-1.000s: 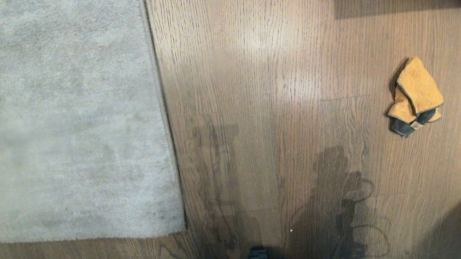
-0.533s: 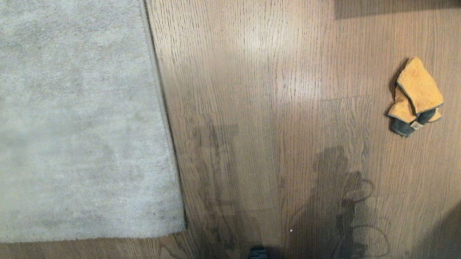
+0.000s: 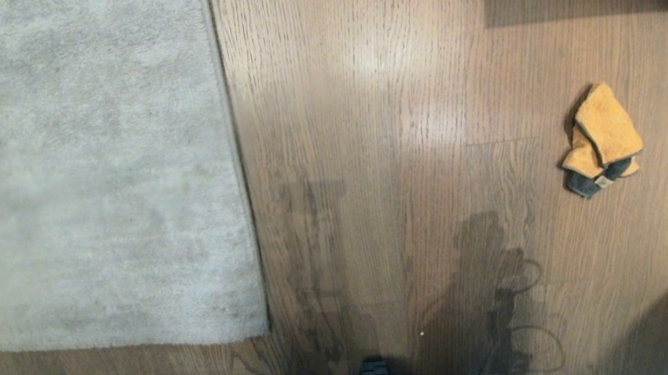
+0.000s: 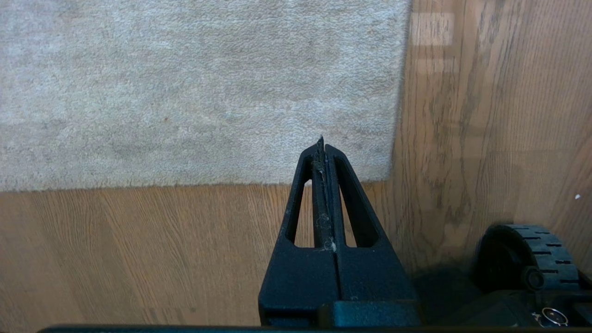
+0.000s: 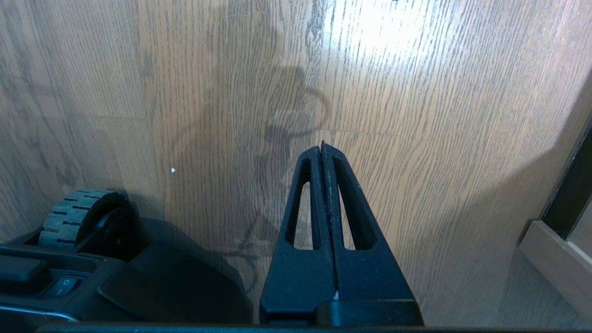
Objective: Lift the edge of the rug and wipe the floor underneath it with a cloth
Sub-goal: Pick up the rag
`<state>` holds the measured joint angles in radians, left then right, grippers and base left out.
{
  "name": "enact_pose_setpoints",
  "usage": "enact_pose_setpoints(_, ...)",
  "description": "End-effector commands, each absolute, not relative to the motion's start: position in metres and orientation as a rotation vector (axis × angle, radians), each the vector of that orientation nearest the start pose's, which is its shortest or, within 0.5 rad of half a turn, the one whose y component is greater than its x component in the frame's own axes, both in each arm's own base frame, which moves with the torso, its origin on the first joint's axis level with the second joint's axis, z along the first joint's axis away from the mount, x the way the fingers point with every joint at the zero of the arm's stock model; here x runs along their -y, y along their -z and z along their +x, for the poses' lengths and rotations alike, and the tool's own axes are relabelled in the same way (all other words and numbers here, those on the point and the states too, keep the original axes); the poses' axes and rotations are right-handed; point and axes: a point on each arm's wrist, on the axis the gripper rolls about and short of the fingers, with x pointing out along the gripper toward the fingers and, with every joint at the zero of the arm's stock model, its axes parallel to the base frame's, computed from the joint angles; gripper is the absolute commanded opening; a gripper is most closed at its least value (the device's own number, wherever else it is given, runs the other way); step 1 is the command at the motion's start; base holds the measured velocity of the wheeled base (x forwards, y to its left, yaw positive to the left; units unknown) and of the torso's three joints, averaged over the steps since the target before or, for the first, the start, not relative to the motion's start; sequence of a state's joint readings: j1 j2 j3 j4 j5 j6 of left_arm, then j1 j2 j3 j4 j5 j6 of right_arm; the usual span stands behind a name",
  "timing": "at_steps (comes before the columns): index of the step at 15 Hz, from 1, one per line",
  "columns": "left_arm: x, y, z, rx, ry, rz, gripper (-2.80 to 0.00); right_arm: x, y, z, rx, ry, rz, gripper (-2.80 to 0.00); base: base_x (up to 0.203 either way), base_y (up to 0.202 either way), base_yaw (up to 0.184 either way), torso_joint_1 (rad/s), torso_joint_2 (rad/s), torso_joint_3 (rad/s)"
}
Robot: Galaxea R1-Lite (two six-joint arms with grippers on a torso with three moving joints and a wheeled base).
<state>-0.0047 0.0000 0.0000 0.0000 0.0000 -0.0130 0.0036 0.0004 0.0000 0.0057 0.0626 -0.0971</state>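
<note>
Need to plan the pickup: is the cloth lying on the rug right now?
No, the cloth lies crumpled on the bare floor, well apart from the rug.

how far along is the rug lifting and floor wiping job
Nothing looks done: the pale grey short-pile rug lies flat on the brown wood-plank floor. Nothing in hand: left gripper and right gripper are shut, empty. The mustard-tan cloth lies untouched. Lifting and wiping remain.

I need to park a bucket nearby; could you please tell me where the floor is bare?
The widest bare floor lies between the rug edge and the cloth. A narrower strip runs below the rug's near border. Nothing is crowded.
</note>
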Motion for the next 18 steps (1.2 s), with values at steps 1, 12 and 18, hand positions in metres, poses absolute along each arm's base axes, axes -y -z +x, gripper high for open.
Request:
enact_pose_setpoints(1, -0.0001, -0.0755, -0.0228, 0.0, 0.005, -0.014, -2.8, -0.0014, -0.0749, -0.0229, -0.003, -0.068, -0.098, -2.8, 0.0, 0.0, 0.0, 0.0, 0.0, 0.0)
enact_pose_setpoints(12, -0.0001, -0.0755, -0.0228, 0.0, 0.005, -0.014, -2.8, -0.0013, -0.0749, -0.0229, -0.003, -0.068, -0.098, -2.8, 0.0, 0.0, 0.0, 0.0, 0.0, 0.0)
enact_pose_setpoints(18, -0.0001, -0.0755, -0.0228, 0.0, 0.005, -0.014, -2.8, -0.0014, -0.0749, -0.0229, -0.003, -0.069, -0.098, -2.8, 0.0, 0.0, 0.0, 0.0, 0.0, 0.0)
